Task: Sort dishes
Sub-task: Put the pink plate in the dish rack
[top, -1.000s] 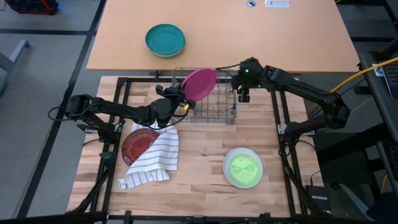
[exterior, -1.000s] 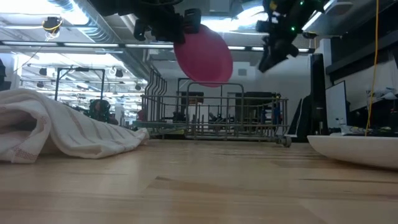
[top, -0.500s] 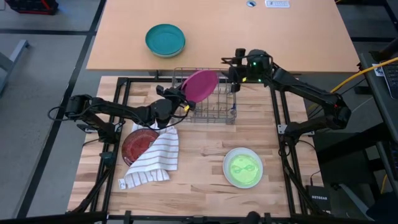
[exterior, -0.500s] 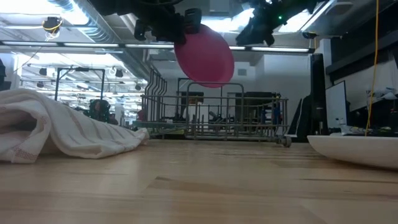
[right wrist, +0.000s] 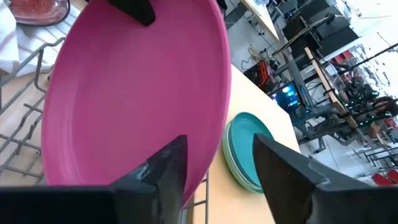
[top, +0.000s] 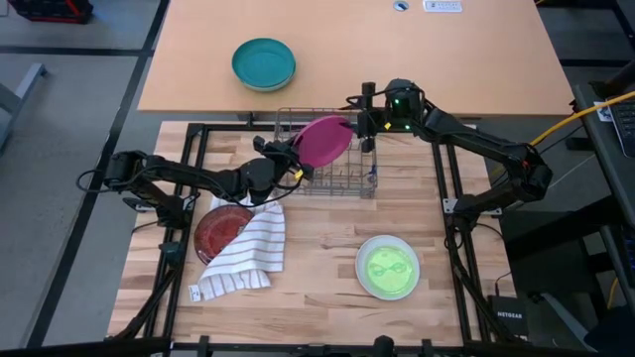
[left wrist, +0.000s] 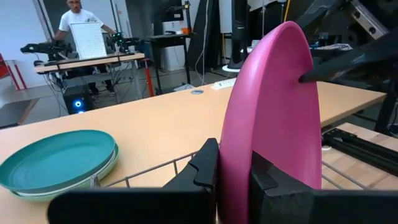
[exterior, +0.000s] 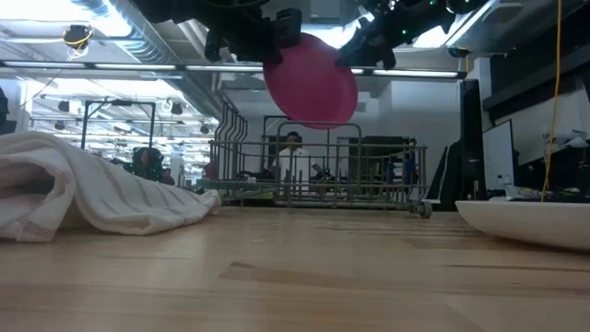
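Note:
The magenta-pink plate (top: pixel 322 140) stands on edge, tilted, above the wire dish rack (top: pixel 332 171). My left gripper (top: pixel 288 152) is shut on its rim. My right gripper (top: pixel 366 114) is open at the plate's opposite rim, one finger (right wrist: pixel 163 169) before the plate's hollow face (right wrist: pixel 130 106) and the other (right wrist: pixel 283 171) beyond its edge. The pale green plate (top: pixel 387 266) lies flat on the table at the near right. The dark red plate (top: pixel 220 224) lies partly under the striped cloth (top: pixel 248 253). My left gripper pinches the pink plate's rim (left wrist: pixel 233 177) between its two fingers, one on each face. The fingers come from the table's left, slanting upward. The plate is lifted clear of the rack (exterior: pixel 323 175), on edge and tilted. My right gripper straddles the plate's opposite rim (left wrist: pixel 305 68); I cannot tell whether a finger touches it.
A teal bowl (top: pixel 264 62) sits on the far tabletop behind the rack. The striped cloth (exterior: pixel 92 194) lies bunched at the near left. The green plate's whitish underside (exterior: pixel 525 221) shows at the right in the low view. A person stands in the room beyond (left wrist: pixel 78 15).
My right gripper has swung from pointing down beside the rack to level, and has gone toward the table's left up to the pink plate's rim. My left gripper has held the plate nearly in place, still above the rack.

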{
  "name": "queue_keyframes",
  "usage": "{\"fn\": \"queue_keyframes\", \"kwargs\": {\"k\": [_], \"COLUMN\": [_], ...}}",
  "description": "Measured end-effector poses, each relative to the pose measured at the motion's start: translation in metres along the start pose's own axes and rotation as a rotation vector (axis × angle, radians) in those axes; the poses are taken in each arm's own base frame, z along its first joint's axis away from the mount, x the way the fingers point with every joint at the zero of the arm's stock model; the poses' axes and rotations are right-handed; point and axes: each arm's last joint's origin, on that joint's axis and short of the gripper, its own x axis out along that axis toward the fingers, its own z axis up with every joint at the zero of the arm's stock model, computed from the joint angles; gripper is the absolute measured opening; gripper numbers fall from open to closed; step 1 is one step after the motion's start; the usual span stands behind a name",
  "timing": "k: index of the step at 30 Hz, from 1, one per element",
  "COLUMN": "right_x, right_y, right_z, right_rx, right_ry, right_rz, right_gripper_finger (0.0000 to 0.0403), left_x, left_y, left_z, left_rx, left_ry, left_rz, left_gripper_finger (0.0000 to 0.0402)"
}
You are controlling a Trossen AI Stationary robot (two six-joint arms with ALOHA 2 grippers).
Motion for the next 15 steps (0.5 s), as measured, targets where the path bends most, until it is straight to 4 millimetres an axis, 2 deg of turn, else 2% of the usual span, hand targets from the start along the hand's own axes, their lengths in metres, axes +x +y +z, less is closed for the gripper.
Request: {"fn": "queue_keyframes", "kwargs": {"k": [11,15], "right_x": [0.0035,0.0046], "right_y": [0.0006,0.0004], "right_z": [-0.0017,-0.0021], "right_rx": [0.005,-0.012], "right_ry": [0.002,0.003], "right_rz": [0.002,-0.001], "right_gripper_finger": [0.0028,0.0016], "left_x": [-0.0029,-0.0063], "left_y": [-0.0022,-0.0042], "left_z": [-0.0006,-0.0007], "left_rx": [0.01,0.02], "left_ry": [0.001,0.001], "left_rz": [-0.006,-0.011], "left_gripper_finger": [0.0019,0.002]}}
